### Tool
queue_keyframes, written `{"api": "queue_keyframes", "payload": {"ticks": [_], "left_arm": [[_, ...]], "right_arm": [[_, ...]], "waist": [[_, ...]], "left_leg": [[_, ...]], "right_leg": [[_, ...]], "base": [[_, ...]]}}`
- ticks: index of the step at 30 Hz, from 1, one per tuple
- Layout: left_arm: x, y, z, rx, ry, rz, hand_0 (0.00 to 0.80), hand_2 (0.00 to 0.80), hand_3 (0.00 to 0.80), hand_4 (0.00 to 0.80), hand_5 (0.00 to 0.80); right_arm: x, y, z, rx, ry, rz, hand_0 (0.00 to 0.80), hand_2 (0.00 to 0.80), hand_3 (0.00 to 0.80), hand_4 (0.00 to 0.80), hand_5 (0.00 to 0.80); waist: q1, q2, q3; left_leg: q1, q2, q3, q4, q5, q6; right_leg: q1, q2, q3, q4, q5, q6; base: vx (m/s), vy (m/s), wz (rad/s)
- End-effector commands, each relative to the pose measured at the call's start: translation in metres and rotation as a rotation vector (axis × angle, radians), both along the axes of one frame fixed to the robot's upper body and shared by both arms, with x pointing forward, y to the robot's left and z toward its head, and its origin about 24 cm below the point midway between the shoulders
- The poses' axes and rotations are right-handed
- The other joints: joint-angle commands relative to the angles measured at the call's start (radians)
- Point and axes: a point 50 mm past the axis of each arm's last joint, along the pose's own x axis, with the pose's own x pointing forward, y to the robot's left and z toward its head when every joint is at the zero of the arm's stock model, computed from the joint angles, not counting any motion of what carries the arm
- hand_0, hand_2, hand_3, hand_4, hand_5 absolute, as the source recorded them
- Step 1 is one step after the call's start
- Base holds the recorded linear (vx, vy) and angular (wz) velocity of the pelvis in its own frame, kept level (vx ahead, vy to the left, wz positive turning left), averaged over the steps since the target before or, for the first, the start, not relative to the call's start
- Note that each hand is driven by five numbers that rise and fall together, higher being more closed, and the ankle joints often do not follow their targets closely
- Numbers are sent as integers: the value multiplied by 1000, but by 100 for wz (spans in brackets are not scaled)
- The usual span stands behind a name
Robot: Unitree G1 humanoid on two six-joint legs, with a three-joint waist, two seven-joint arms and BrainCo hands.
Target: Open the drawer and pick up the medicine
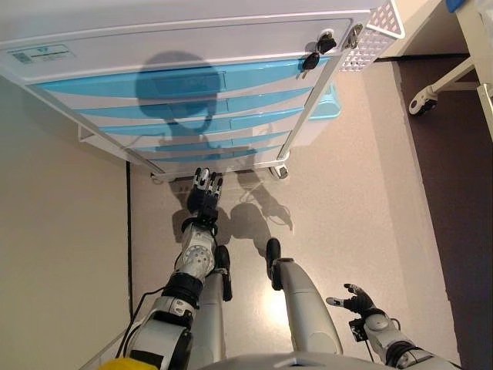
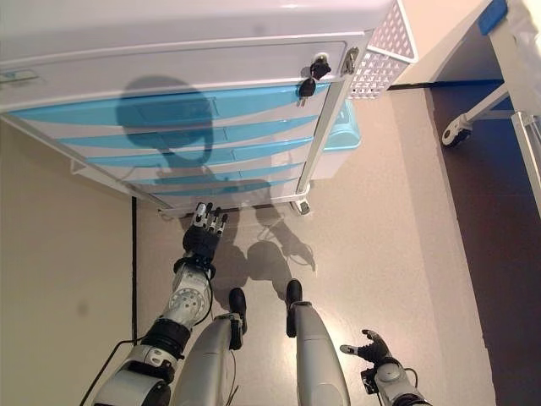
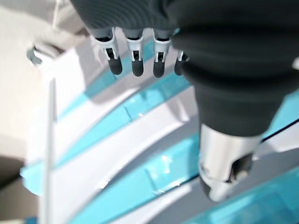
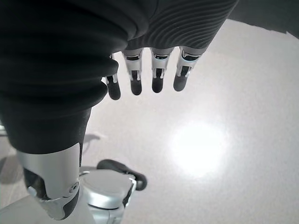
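A white drawer cabinet (image 1: 192, 46) with translucent blue drawer fronts (image 1: 185, 81) is seen standing on the floor (image 1: 354, 193) ahead of the robot, with a key (image 1: 311, 60) hung in the lock at its upper right corner. All the drawers are seen closed, so the medicine is not visible in any view; it is judged to lie inside 1 of them. The left hand (image 1: 206, 193) is held out low toward the cabinet's lower drawers, fingers (image 3: 135, 63) straight and relaxed, holding nothing and apart from the fronts. The right hand (image 1: 353, 298) is kept low at the robot's right side over bare floor, well apart from the cabinet, likewise spread and empty.

The drawer fronts run crosswise to the left hand's reach, their long axis from the robot's left to right. The left hand is clearly the nearer, and the drawers lie straight ahead of its fingertips; a handle recess would have to be hooked from there.
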Motion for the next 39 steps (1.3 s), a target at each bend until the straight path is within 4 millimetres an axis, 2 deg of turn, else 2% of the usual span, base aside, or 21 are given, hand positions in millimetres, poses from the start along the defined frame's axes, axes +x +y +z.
{"api": "queue_keyframes", "payload": {"ticks": [1, 12, 21, 31, 32, 39], "left_arm": [[8, 3, 23, -45, -124, 26, 0, 0, 0, 0, 0], [20, -4, 56, -4, -283, -55, 0, 0, 0, 0, 0], [13, -16, 78, 16, -425, -145, 0, 0, 0, 0, 0], [11, -14, 100, 35, -538, -157, 0, 0, 0, 0, 0], [12, -12, 110, 35, -570, -138, 0, 0, 0, 0, 0], [19, -7, 134, 40, -633, -97, 0, 0, 0, 0, 0]], "right_arm": [[-14, -14, -1, -21, 14, -33, 0, 0, 0, 0, 0], [-15, -15, 0, -16, 30, 33, 0, 0, 0, 0, 0], [-13, -17, 0, -15, 36, 54, 0, 0, 0, 0, 0], [-16, -20, 0, -20, 53, 77, 0, 0, 0, 0, 0], [-15, -20, 1, -17, 52, 80, 0, 0, 0, 0, 0], [-13, -22, 2, -29, 56, 92, 0, 0, 0, 0, 0]], "waist": [[-17, 3, -59], [-29, 0, -64], [-23, 5, -68], [-16, 5, -75], [-15, 2, -78], [-12, -6, -73]], "left_leg": [[-9, -28, 27, 21, -57, 32], [-29, -28, 30, 20, -60, 36], [-26, -31, 23, -5, -48, 36], [-31, -31, 11, -23, -32, 31], [-31, -29, 8, -30, -28, 29], [-17, -31, -6, -83, 4, 21]], "right_leg": [[-3, 4, 22, -20, 53, 39], [-22, 14, 25, -31, 58, 40], [-21, 16, 15, -51, 73, 43], [-24, 18, 5, -68, 85, 43], [-23, 19, 2, -72, 88, 42], [-16, 12, -12, -94, 108, 48]], "base": [[12, 22, -8], [10, 6, -6], [0, 0, 0], [-6, -14, 0], [-6, -30, 1], [-17, -25, 6]]}}
